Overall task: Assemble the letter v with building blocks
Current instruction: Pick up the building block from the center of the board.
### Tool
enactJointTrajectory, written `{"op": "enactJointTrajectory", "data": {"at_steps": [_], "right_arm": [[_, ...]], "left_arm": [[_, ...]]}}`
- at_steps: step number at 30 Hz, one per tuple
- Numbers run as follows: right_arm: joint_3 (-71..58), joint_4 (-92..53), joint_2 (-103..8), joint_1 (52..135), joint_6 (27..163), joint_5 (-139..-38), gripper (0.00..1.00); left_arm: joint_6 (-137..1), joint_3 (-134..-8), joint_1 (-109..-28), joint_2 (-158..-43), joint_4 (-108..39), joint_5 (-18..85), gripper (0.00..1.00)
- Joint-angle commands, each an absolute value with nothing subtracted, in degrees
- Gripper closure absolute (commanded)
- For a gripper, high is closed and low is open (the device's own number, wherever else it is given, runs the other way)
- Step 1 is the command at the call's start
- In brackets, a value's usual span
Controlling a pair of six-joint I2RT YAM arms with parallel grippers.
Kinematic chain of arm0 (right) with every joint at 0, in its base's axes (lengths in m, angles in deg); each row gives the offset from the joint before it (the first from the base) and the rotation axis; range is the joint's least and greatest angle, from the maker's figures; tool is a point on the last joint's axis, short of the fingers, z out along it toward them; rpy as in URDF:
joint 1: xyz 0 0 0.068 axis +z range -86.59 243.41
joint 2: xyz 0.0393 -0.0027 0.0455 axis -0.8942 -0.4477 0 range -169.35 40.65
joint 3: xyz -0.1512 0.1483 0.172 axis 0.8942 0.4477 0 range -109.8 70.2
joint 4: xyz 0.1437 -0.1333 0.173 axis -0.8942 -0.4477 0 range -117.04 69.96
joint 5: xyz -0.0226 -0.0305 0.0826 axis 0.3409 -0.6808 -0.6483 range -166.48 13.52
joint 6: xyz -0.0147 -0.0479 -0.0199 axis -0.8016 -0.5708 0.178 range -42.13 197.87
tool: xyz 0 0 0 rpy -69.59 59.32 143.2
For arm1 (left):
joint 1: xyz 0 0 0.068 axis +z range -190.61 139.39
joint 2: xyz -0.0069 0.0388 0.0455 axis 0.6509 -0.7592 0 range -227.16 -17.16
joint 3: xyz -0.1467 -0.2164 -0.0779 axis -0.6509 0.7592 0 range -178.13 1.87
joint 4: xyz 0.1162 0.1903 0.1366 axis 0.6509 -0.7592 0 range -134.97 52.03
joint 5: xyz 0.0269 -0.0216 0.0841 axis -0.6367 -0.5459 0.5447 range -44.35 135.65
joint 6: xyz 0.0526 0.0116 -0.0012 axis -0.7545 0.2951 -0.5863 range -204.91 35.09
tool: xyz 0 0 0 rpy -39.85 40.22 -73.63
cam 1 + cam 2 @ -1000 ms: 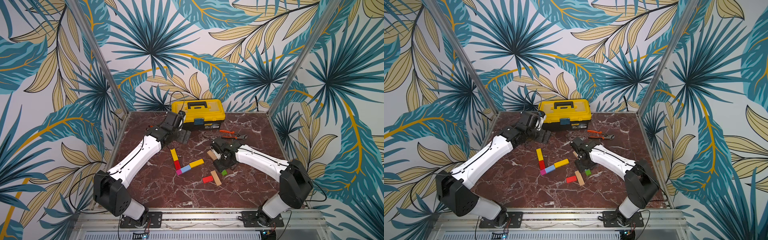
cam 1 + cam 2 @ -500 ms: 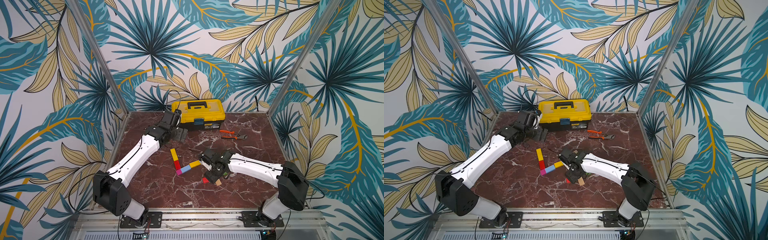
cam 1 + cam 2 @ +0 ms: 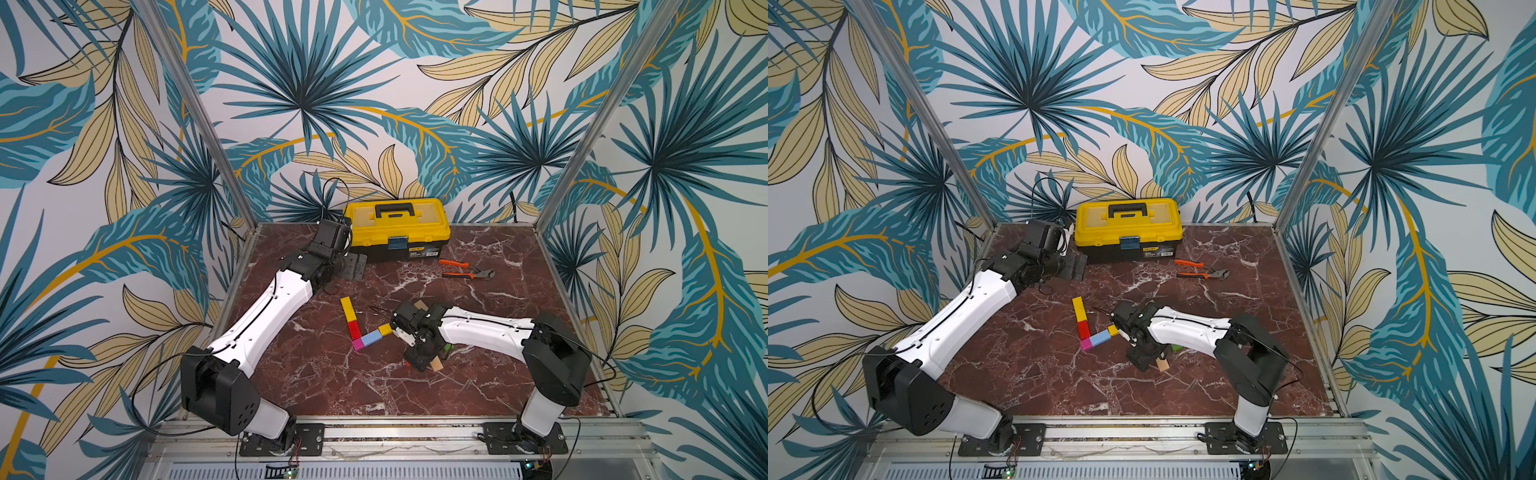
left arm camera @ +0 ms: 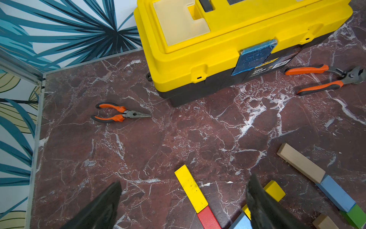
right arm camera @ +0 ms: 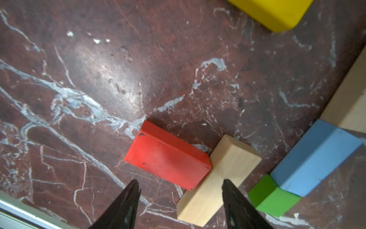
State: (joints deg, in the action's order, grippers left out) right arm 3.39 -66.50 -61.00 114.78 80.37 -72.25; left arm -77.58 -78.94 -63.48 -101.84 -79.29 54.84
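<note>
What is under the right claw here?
The right wrist view shows a red block against a tan bar below the open right claw. In both top views the arm covers the red block almost wholly; only the tan bar's end shows.

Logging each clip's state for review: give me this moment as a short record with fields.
V so far: yellow bar, red block, magenta cube, light-blue block, second yellow block
Loose: red brick touching tan bar; green cube
Right claw: open, above red brick and tan bar
Left claw: open, empty, near toolbox
</note>
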Motion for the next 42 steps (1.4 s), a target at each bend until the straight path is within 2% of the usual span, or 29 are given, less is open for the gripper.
{"op": "enactJointTrajectory", "data": {"at_steps": [1,19,30,42], "right_arm": [[1.64,-66.19,-62.68,115.08,78.80,-72.27,0.32],[-1.88,-66.44,-68.73,114.92,77.87,-72.73,0.33],[-0.20,-68.26,-62.59,115.01,76.13,-76.80,0.32],[1.12,-69.35,-64.12,115.00,75.83,-75.34,0.32]], "left_arm": [[-77.26,-78.28,-63.06,-100.28,-78.38,54.71,0.01],[-77.47,-78.11,-63.07,-99.94,-78.40,54.44,0.01],[-77.53,-78.11,-62.96,-100.03,-78.36,54.42,0.01],[-77.70,-78.03,-62.94,-99.84,-78.40,54.18,0.01]]}}
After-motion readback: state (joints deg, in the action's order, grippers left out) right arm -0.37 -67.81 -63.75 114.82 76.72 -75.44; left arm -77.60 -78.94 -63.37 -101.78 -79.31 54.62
